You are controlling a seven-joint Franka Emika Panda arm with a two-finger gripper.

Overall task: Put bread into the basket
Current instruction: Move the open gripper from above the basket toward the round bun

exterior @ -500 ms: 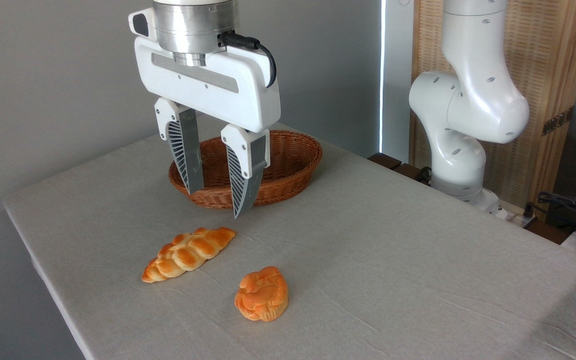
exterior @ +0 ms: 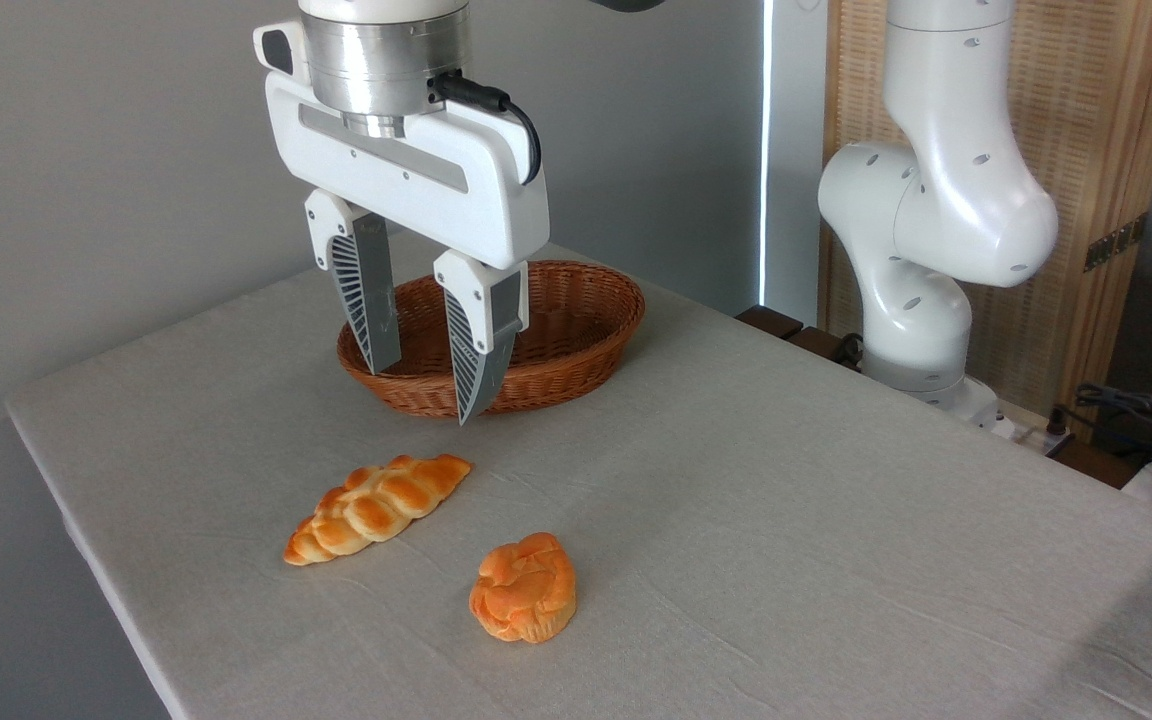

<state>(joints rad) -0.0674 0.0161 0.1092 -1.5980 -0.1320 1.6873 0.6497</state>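
The round orange bun with a swirled top (exterior: 524,587) lies on the grey tablecloth near the front. The oval brown wicker basket (exterior: 586,310) stands further back with nothing showing in it. My gripper (exterior: 424,392) hangs open in the air in front of the basket's near left side, fingers pointing down and nothing between them. It is well above and behind the bun, not touching it.
A long braided loaf (exterior: 376,506) lies to the left of the bun, below the gripper. The arm's white base (exterior: 921,290) stands at the table's right rear. The table's left edge (exterior: 86,545) runs diagonally close to the loaf. Cables lie at far right (exterior: 1136,410).
The gripper has shifted a little to the left; its fingers stay open. The bun, loaf and basket have not moved.
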